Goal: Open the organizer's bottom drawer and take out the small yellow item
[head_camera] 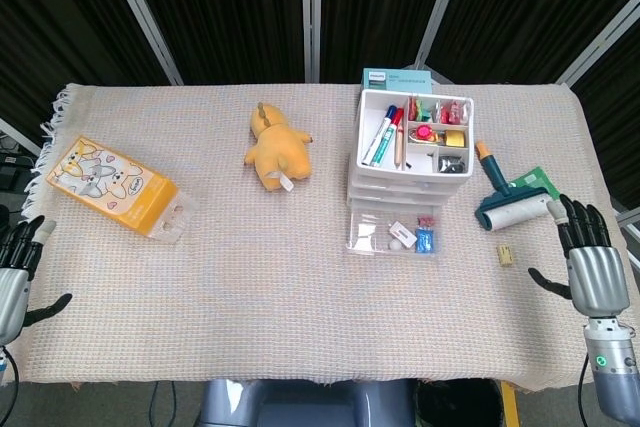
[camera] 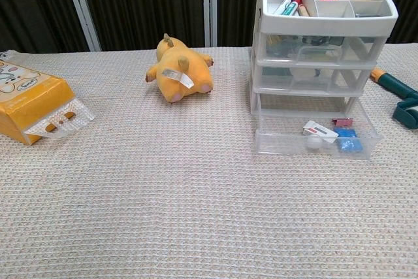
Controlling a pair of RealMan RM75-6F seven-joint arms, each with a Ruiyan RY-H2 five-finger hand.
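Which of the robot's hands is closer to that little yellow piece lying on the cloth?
Right. The right hand sits just beside the small yellow item, apart from it; the left hand is at the table's opposite edge.

What I can't fully see

My left robot hand (head_camera: 15,277) is clipped by the head view's left edge. In the chest view the lint roller (camera: 398,98) runs off the right edge and the yellow box (camera: 29,106) off the left. The middle drawers' contents (camera: 307,50) blur behind frosted plastic.
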